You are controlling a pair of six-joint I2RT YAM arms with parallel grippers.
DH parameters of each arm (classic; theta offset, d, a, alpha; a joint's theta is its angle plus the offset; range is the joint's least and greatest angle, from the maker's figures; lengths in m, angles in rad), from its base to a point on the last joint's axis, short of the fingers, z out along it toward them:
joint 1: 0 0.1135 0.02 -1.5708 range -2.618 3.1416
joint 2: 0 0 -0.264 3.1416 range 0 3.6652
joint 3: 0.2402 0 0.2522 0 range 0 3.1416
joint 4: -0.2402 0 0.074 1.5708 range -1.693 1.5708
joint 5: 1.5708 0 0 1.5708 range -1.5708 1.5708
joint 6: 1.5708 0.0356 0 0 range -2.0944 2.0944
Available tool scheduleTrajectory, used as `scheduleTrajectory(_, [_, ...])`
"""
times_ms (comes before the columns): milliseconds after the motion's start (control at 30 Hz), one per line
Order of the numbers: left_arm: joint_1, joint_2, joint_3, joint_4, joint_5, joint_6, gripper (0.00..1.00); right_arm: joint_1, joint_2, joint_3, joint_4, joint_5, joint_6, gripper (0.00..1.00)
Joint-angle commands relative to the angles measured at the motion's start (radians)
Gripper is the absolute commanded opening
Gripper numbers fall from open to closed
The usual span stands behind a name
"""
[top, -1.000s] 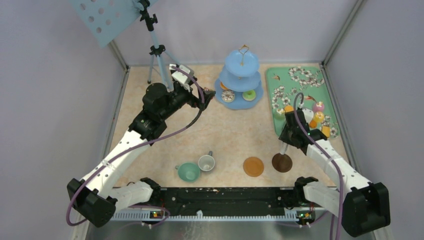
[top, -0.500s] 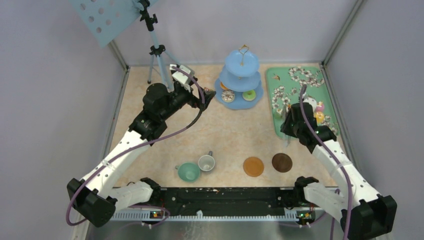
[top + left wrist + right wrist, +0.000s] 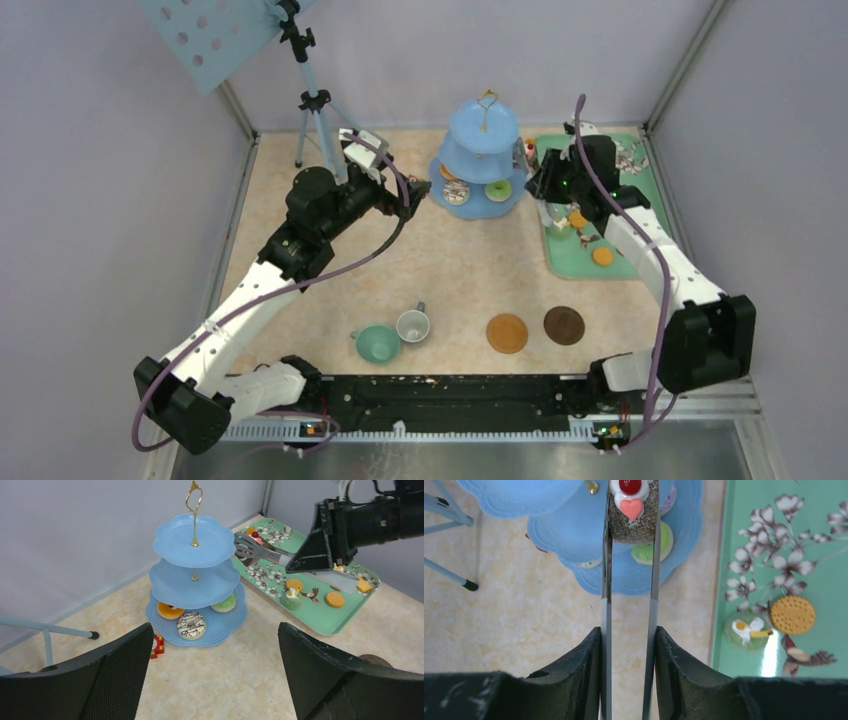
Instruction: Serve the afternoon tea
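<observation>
My right gripper [image 3: 628, 639] is clenched on the long metal tongs [image 3: 606, 575], pinching that little brown heart-topped cupcake [image 3: 632, 517] by its sides, so light, probably slippery.

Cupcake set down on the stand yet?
No, the cupcake is pinched between the tips of the tongs that the right tool grips, not resting on any tier of the stand.
</observation>
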Motion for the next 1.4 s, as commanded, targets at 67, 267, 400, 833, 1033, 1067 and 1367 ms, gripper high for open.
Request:
scheduleTrajectory(67, [-0.008, -0.034, -0.016, 0.050, -0.014, 0.014, 0.99, -0.012, 0.149, 0.176, 0.077, -0.080, -0.028, 0.09])
scheduleTrajectory(267, [-0.009, -0.034, -0.015, 0.049, -0.010, 0.014, 0.99, -0.012, 0.209, 0.200, 0.105, -0.085, -0.052, 0.09])
scheduleTrajectory(400, [-0.008, -0.031, -0.014, 0.051, -0.008, 0.014, 0.99, -0.013, 0.245, 0.207, 0.143, -0.089, -0.068, 0.09])
scheduleTrajectory(833, [-0.009, -0.025, -0.016, 0.049, -0.019, 0.014, 0.99, -0.012, 0.386, 0.319, 0.165, -0.063, -0.113, 0.11])
scheduleTrajectory(1033, [-0.008, -0.023, -0.017, 0.049, -0.016, 0.014, 0.99, -0.011, 0.408, 0.340, 0.138, -0.061, -0.122, 0.23])
scheduleTrajectory(1067, [-0.008, -0.022, -0.016, 0.049, -0.015, 0.014, 0.99, -0.012, 0.403, 0.336, 0.138, -0.059, -0.120, 0.27])
scheduleTrajectory(1367, [-0.008, -0.022, -0.018, 0.051, -0.011, 0.014, 0.99, -0.010, 0.348, 0.300, 0.127, -0.044, -0.122, 0.47])
